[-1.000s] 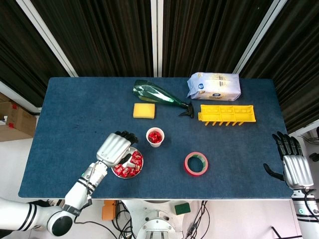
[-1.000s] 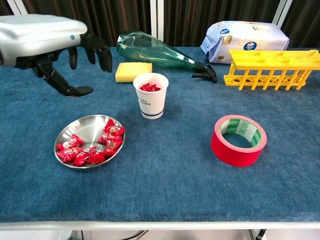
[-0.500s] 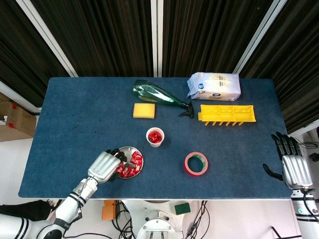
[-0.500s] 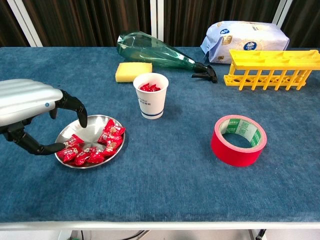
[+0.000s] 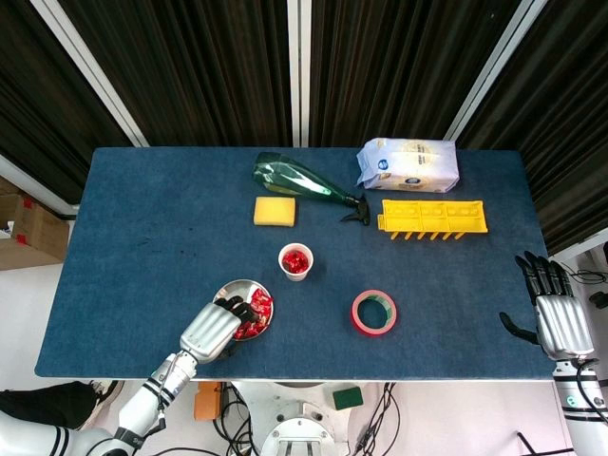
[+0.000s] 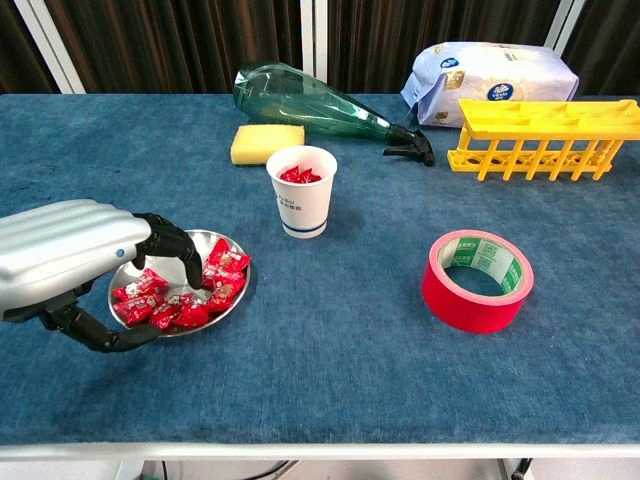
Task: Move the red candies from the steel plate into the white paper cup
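The left hand hovers over the steel plate, fingers curled apart above the red candies, gripping nothing. The white paper cup stands at the plate's 1 o'clock. The right hand rests spread, off the bench.

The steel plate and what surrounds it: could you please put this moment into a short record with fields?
steel plate: near the table's front left, holding red candies
white paper cup: upright behind the plate, some red candies already inside
left hand: over the plate, fingers curled down onto the candies; a grip cannot be told
right hand: at the table's right edge, fingers apart, holding nothing
red tape roll: flat, right of the cup
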Robot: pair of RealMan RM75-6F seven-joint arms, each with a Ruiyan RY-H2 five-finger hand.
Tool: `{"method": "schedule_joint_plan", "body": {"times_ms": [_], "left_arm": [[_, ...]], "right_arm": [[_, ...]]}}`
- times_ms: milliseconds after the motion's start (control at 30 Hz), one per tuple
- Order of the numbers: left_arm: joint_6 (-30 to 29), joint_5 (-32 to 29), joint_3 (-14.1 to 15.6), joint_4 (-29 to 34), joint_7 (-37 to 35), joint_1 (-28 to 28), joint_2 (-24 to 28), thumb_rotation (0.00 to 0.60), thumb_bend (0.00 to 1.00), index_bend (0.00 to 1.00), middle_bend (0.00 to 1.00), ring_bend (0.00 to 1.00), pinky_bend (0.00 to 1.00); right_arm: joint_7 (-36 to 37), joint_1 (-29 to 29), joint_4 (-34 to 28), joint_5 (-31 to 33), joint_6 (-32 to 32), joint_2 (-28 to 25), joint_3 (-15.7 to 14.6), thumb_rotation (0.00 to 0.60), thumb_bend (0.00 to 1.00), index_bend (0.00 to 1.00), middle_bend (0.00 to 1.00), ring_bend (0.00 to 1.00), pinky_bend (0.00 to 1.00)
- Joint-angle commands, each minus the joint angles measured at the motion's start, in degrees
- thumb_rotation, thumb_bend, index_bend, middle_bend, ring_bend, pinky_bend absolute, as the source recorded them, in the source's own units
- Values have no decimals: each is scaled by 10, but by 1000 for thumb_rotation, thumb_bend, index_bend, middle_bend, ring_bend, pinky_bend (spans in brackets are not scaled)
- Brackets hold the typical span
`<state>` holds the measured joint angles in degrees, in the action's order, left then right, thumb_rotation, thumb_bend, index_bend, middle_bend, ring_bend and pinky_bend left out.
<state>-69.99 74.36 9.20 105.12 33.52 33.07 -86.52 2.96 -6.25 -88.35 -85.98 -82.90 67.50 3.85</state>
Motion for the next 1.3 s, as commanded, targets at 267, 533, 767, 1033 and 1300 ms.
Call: {"method": "schedule_joint_plan", "body": {"times_ms": [267, 533, 767, 1033, 1300], "left_arm": [[17, -20, -27, -25, 37, -9, -29, 600, 285, 368, 268, 181, 354], [33, -26, -36, -26, 45, -12, -32, 600, 285, 378, 268, 181, 355], [40, -37, -42, -33, 58, -16, -40, 600, 308, 431, 273, 182, 356], [42, -32, -50, -35, 51, -20, -46, 600, 342, 491, 295, 182, 361], [38, -21, -59, -32, 30, -26, -45, 600, 364, 560, 322, 192, 365]], "right_arm": [[2, 1, 0, 0, -2, -1, 1, 600, 238, 0, 5, 0, 0], [2, 0, 0, 0, -2, -1, 1, 600, 237, 0, 5, 0, 0], [2, 1, 0, 0, -4, -1, 1, 600, 237, 0, 5, 0, 0], [3, 2, 0, -1, -7, -1, 0, 600, 238, 0, 5, 0, 0], [3, 1, 0, -1, -4, -1, 0, 600, 238, 0, 5, 0, 0]]}}
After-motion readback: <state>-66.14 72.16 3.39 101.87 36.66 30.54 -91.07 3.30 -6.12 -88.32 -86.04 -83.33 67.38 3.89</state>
